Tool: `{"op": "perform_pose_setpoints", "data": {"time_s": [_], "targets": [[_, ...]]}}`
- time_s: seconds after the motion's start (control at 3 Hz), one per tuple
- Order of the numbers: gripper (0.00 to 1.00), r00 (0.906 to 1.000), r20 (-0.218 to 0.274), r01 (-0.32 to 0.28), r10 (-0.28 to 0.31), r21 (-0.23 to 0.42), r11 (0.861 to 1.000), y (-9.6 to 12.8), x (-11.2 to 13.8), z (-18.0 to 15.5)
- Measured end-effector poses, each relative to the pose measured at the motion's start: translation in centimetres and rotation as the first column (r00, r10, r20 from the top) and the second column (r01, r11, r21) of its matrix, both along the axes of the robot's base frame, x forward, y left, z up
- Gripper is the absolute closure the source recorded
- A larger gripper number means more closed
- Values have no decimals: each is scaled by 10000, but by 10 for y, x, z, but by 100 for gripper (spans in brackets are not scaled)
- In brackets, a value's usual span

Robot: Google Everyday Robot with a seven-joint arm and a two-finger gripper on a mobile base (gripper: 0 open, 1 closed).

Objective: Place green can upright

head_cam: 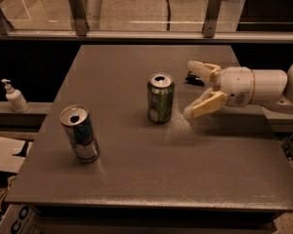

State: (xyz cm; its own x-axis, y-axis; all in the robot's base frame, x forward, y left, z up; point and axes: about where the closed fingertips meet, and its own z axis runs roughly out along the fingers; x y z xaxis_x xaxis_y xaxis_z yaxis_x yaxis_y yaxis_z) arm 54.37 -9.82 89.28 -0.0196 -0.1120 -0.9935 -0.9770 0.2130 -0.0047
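The green can (161,98) stands upright near the middle of the grey table (151,174), its opened silver top facing up. My gripper (191,89) is to the right of the can, a short gap away and not touching it. Its two pale fingers are spread open and empty, one finger (201,67) toward the back and one finger (203,106) toward the front. The white arm reaches in from the right edge.
A slimmer blue-and-silver can (80,132) stands at the front left of the table. A small dark object (194,77) lies behind the gripper. A soap dispenser (15,97) sits on a ledge to the left. A railing runs along the back.
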Motion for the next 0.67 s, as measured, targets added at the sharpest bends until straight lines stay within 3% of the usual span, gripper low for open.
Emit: {"op": "perform_pose_setpoints", "data": {"time_s": [0.33,0.67], "targets": [[0,10000,37,6,-4,-521,9986,-37,-5,4],[0,10000,37,6,-4,-521,9986,-37,-5,4]]}}
